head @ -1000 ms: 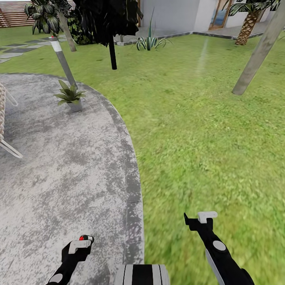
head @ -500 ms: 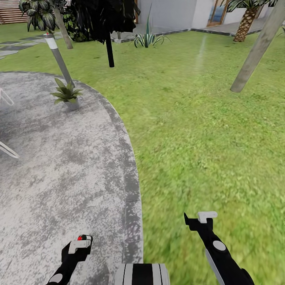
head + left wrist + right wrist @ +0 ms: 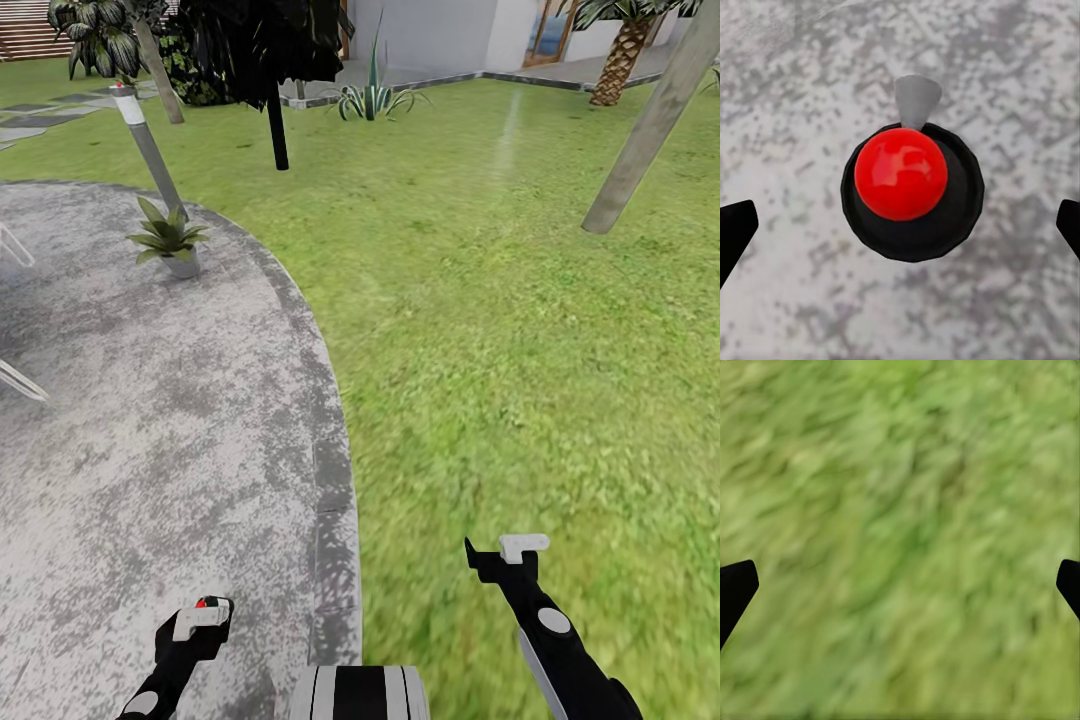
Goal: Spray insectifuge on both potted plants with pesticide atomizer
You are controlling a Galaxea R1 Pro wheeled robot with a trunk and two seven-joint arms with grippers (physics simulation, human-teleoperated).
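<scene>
Home garden, lawn [image 3: 520, 300], paved patio [image 3: 150, 420], palms [image 3: 625, 50], house wall [image 3: 430, 35]

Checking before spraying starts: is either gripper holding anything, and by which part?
Cannot be told: the atomizer sits red top up between the left gripper jaws, no contact visible. Right gripper holds nothing.

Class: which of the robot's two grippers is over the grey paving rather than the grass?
The left gripper, above the grey patio; the right gripper is over lawn.

Mottled grey patio [image 3: 150, 420]; green lawn [image 3: 520, 330]; red-topped black atomizer [image 3: 904, 180].
</scene>
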